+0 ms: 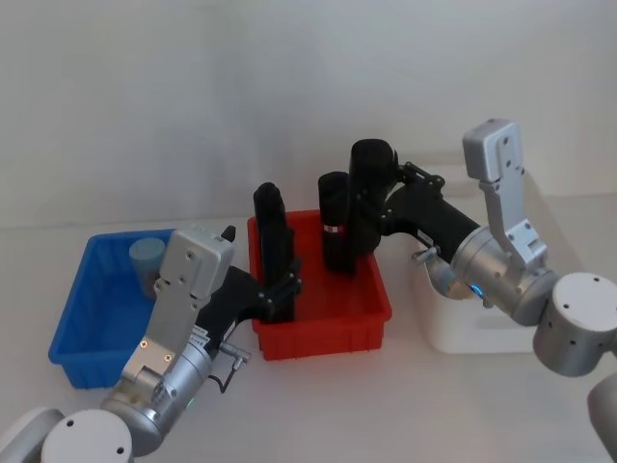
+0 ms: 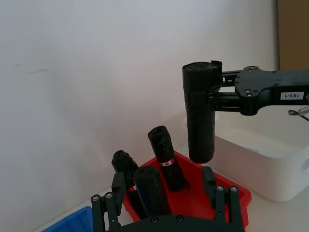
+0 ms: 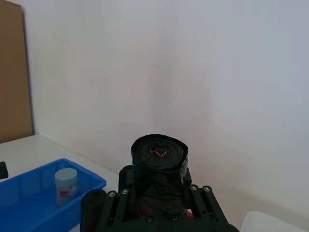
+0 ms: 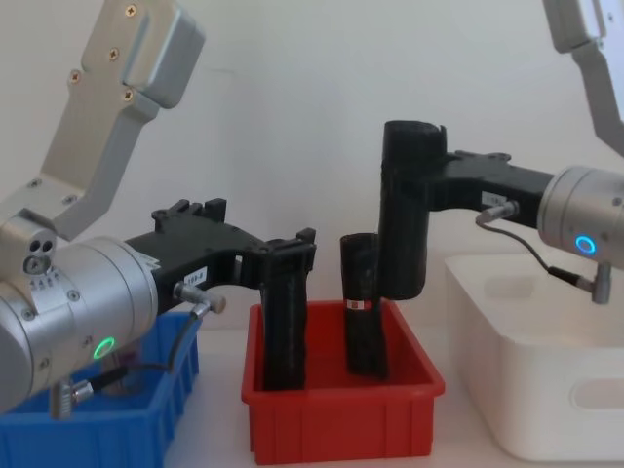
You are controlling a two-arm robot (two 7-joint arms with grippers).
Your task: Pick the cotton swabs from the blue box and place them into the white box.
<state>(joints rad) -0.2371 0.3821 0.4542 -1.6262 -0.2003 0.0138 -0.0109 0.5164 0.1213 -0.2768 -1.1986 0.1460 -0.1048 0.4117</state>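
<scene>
One cotton swabs tub with a pale blue lid stands upright at the back of the blue box, also seen as the tub in the right wrist view. The white box sits at the right. My left gripper reaches into the red bin, its fingers spread on either side of a standing black roll without touching it. Above the red bin's right side, my right gripper is shut on a tall black roll held clear of the bin.
Two more black rolls stand in the red bin, which lies between the blue and white boxes. A plain white wall rises close behind the table. Bare tabletop lies in front of the bins.
</scene>
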